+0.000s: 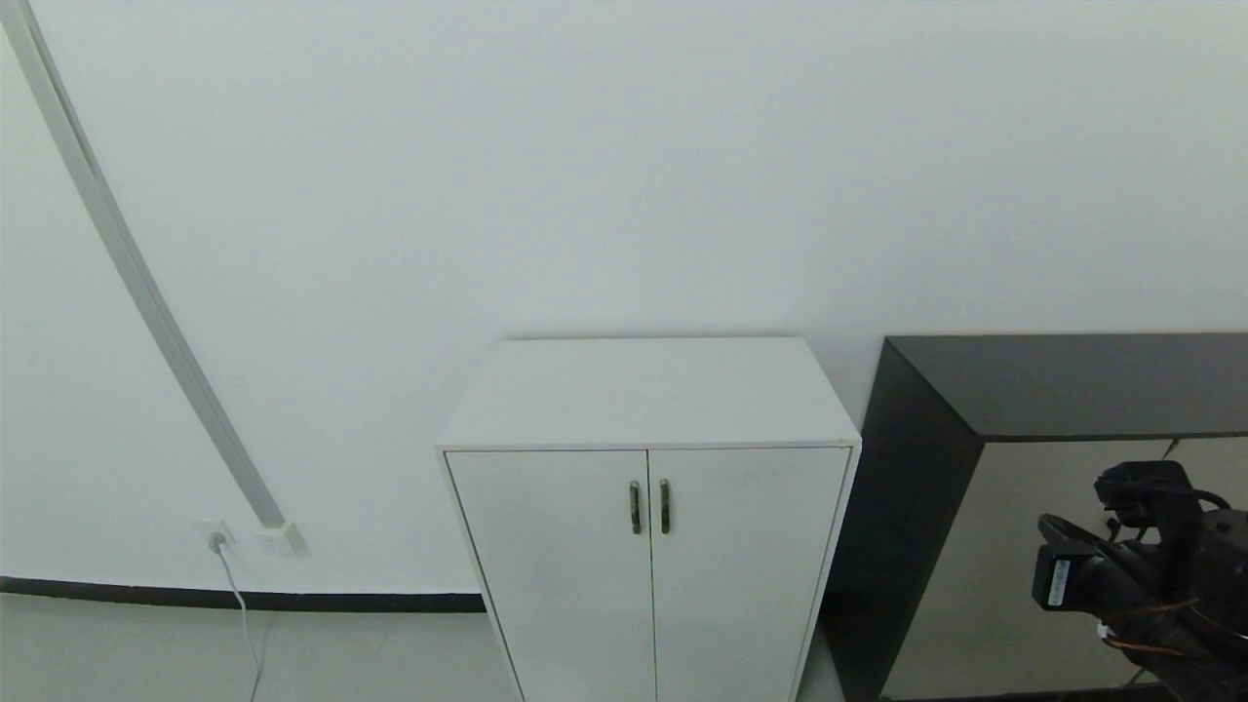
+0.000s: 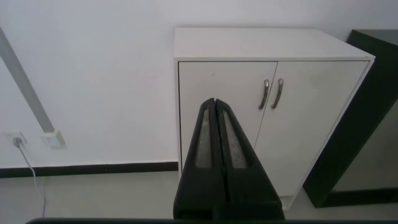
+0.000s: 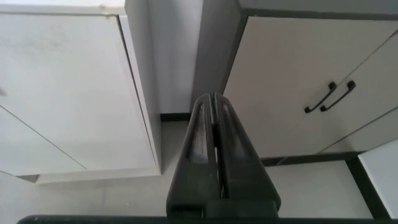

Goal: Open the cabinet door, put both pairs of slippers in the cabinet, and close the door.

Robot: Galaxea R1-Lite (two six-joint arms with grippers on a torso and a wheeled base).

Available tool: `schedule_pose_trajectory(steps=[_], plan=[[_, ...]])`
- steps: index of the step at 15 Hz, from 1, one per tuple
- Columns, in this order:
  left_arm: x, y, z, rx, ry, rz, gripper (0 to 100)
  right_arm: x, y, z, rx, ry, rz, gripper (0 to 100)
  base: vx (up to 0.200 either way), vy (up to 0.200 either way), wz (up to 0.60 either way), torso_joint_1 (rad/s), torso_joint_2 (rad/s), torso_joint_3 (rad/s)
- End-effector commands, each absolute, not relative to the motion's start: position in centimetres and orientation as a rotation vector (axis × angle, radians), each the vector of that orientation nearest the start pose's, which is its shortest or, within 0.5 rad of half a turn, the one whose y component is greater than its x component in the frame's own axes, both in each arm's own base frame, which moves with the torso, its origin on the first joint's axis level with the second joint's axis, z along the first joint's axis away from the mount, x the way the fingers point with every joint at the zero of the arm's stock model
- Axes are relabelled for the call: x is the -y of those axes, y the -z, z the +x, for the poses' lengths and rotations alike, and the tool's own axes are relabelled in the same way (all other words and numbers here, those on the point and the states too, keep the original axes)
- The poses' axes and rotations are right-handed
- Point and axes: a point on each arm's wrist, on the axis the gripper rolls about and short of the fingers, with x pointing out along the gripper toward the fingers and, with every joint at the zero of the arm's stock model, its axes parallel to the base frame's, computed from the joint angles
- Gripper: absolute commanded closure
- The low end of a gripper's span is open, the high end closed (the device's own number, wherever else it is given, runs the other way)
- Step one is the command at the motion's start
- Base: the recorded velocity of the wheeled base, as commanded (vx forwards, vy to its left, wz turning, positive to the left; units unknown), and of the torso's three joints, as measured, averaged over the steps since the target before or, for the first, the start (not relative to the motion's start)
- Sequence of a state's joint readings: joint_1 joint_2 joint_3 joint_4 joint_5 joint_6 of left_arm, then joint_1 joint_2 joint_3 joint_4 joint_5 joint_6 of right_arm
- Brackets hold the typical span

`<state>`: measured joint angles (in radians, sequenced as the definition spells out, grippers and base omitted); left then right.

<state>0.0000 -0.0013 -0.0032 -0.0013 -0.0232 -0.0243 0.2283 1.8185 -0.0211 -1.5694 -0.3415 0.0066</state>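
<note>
The white cabinet stands against the wall with both doors shut. Its two dark handles meet at the middle seam. In the left wrist view the same cabinet lies ahead of my left gripper, which is shut and empty, some way short of the left door and its handles. My right gripper is shut with nothing in it, facing the gap between the white cabinet's side and the black cabinet. My right arm sits low at the right.
A black cabinet with grey doors and black handles stands close on the white cabinet's right. On the left wall are a slanted conduit, a socket with a cable and a black baseboard. Bare floor lies in front.
</note>
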Motion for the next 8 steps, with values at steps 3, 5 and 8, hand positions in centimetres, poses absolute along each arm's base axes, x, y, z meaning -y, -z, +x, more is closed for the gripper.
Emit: schedule_pose_trajectory(steps=[3,5,8], plan=[[0.1,-7.6,-2.3,0.004,0.023,-0.024,100,-3.1,-10.1,18.7,-0.143,0.137,-0.036,100,0.000,0.000,0.00,0.000,0.00,0.000],[0.1,-7.6,-2.3,0.004,0.023,-0.024,100,-2.7,-10.8,17.7,-0.148,0.149,-0.033,100,0.000,0.000,0.00,0.000,0.00,0.000],[0.1,-7.6,-2.3,0.004,0.023,-0.024,100,-2.3,-11.8,15.7,-0.157,0.129,-0.032,100,0.000,0.000,0.00,0.000,0.00,0.000]])
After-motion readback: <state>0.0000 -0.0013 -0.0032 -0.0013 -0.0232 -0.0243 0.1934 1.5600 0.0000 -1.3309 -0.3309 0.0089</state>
